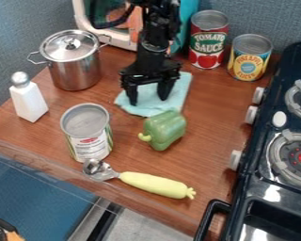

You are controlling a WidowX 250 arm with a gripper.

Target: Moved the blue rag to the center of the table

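Along the counter's (206, 160) near edge lies a metal scoop (155, 184) with a pale yellow handle, its head just beside a can with a white and green label (87, 134), upright. Bare wood runs from the handle up to the green pepper (165, 129), and a strip of it parts the pepper from the stove (288, 186) along the right edge. The white shaker (28, 100) stands near the left edge.

The blue rag (152, 107) lies behind the pepper, toward the back of the counter; over it hangs the gripper (147, 100), jaws spread. Wood shows between rag and lidded pot (73, 60), back left. Back right, a red-labelled can (208, 40) and a yellow-labelled can (249, 57) stand near each other.

Count: three cans, one pot, one shaker, one pepper, one scoop, one rag.
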